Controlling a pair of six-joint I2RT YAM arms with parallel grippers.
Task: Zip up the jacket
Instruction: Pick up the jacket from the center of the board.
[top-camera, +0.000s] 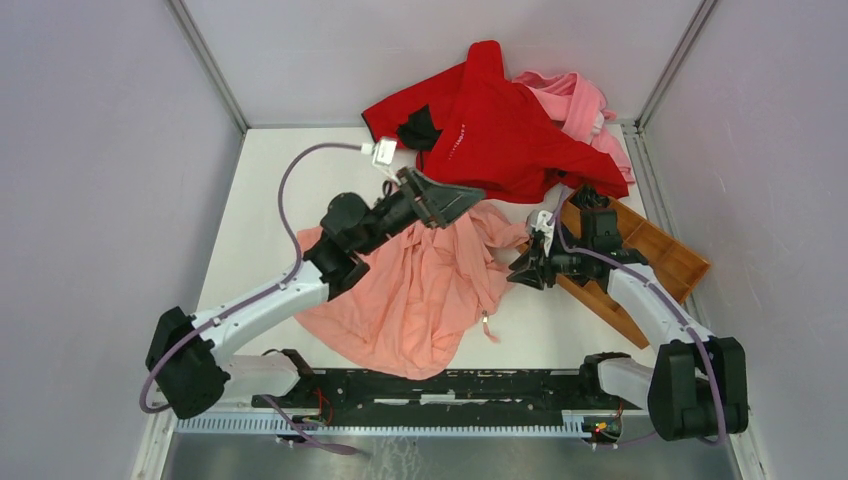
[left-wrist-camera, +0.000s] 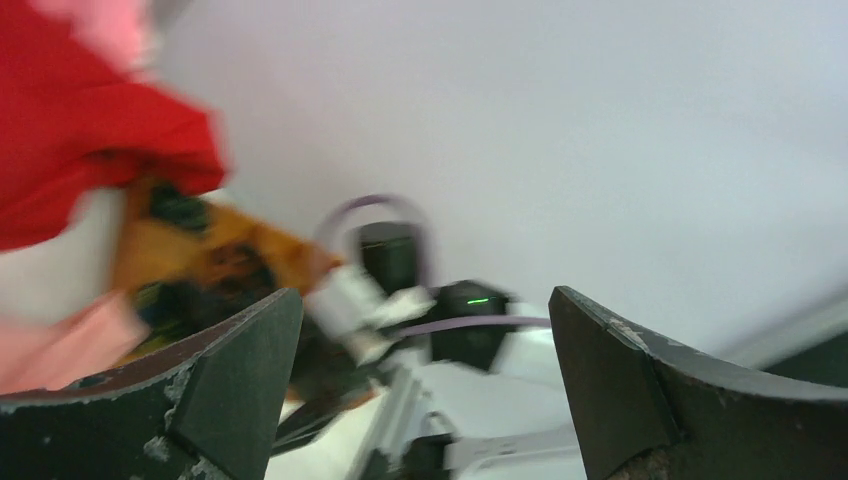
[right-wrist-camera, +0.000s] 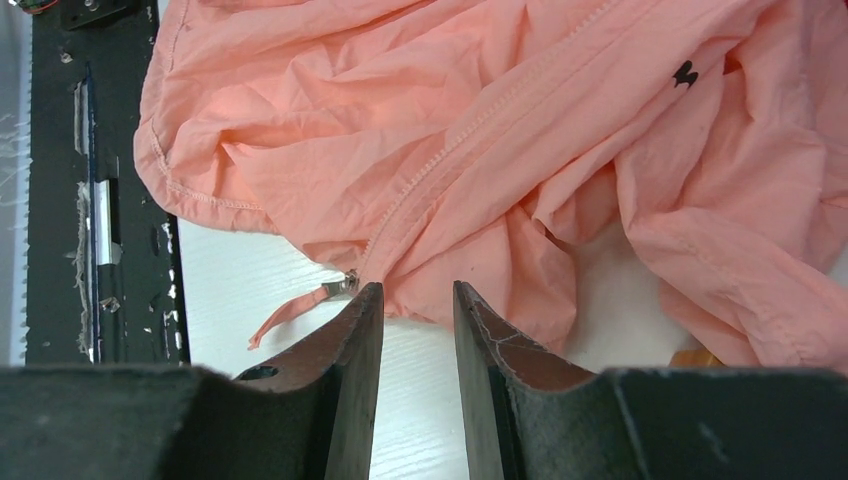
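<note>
The jacket (top-camera: 420, 290) is lying crumpled on the white table (top-camera: 260, 190), spreading from the middle toward the near edge, and its lower hem is reaching almost to the black rail there. In the right wrist view a line of zipper teeth is running diagonally down the fabric. It is ending at a small metal zipper pull (right-wrist-camera: 340, 288) with a salmon fabric tab, which is resting on the bare tabletop.

The left gripper (top-camera: 445, 200) is hanging over the jacket's far end, near the bright red garment (top-camera: 500, 130). Its fingers are standing wide apart with nothing between them.

The right gripper (right-wrist-camera: 418, 290) is sitting low just beside the jacket's right side. Its fingers are showing a narrow gap and gripping nothing, and their tips are pointing at the fabric edge, close to the pull.

The red garment is lying heaped against the far edge, and a paler pink garment (top-camera: 575, 100) is lying bunched behind it in the far right corner. A wooden tray (top-camera: 660, 255) is sitting along the right edge, partly under the right arm.
</note>
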